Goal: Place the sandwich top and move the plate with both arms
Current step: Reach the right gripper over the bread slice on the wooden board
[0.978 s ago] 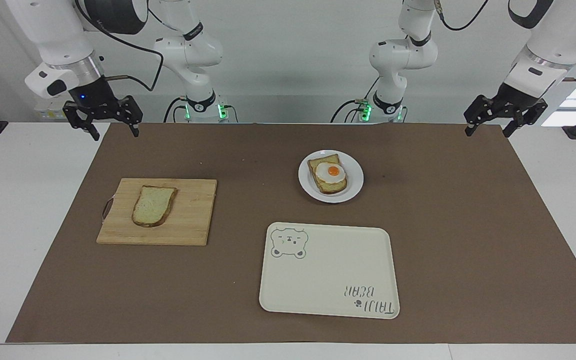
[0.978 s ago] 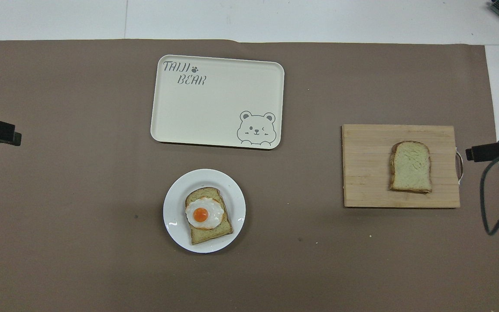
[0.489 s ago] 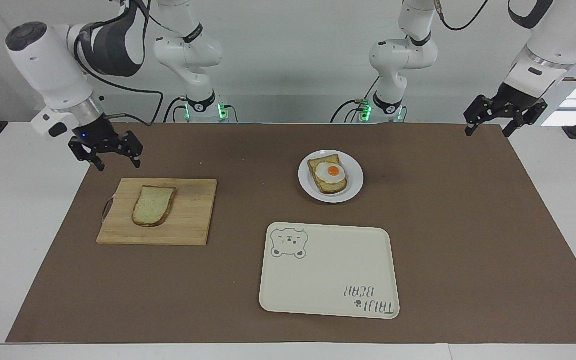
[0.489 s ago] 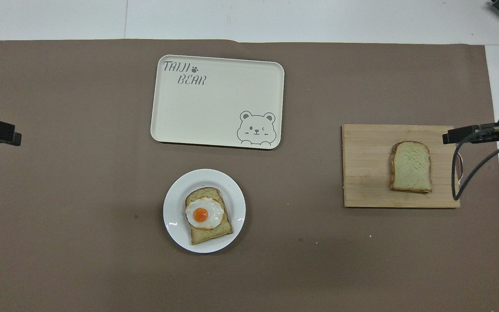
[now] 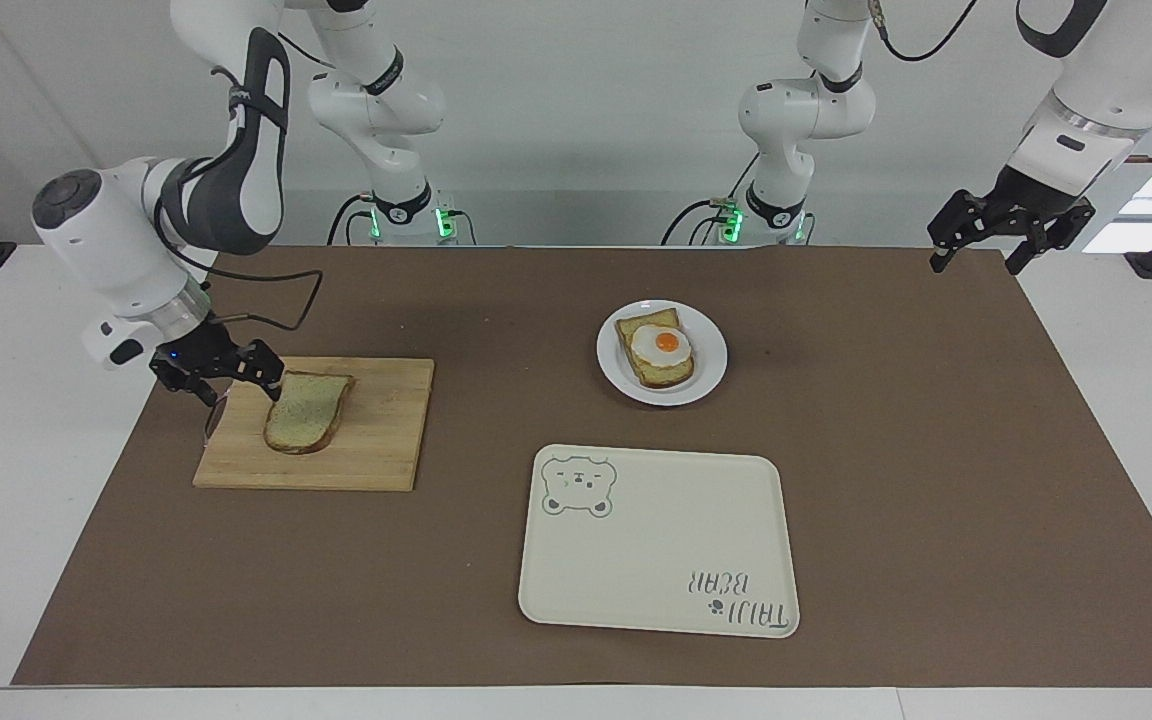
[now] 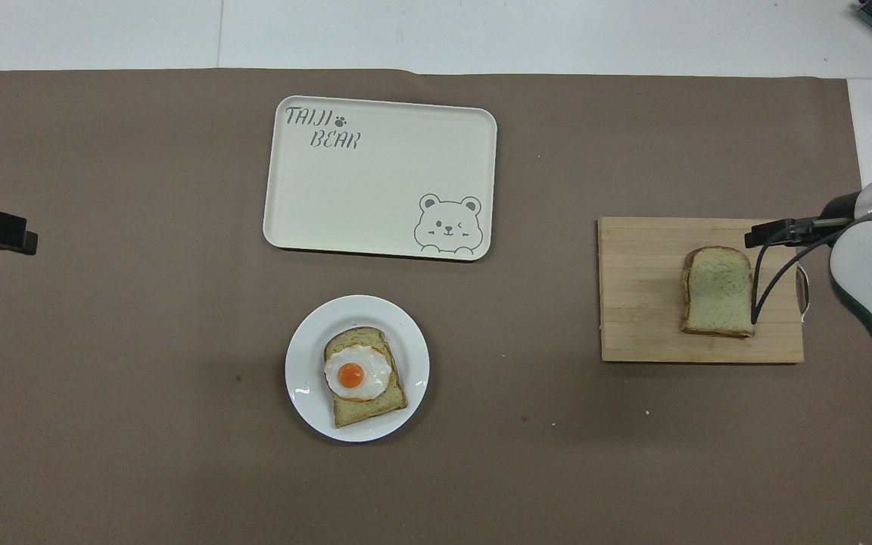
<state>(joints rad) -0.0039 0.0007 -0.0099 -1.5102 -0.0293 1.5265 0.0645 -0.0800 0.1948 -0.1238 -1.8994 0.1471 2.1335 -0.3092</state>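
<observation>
The sandwich top point(image 5: 306, 412) is a plain bread slice lying flat on a wooden cutting board point(image 5: 376, 430); it also shows in the overhead view point(image 6: 717, 291). My right gripper point(image 5: 244, 393) is open and hangs over the board's handle end, near the slice, with its fingertips still well above it. The round white plate point(image 5: 711, 372) holds a toast slice with a fried egg point(image 5: 658, 350) near the table's middle. My left gripper point(image 5: 974, 262) is open and waits in the air over the mat's side edge at the left arm's end.
A cream rectangular tray with a bear drawing point(image 5: 656, 540) lies farther from the robots than the plate. The board point(image 6: 640, 303) has a metal handle at the right arm's end. A brown mat covers the table.
My right arm has swung down and toward the board; its gripper has dropped from over the mat's side edge to well above the board, near the bread slice. The left arm, bread and plate have not moved.
</observation>
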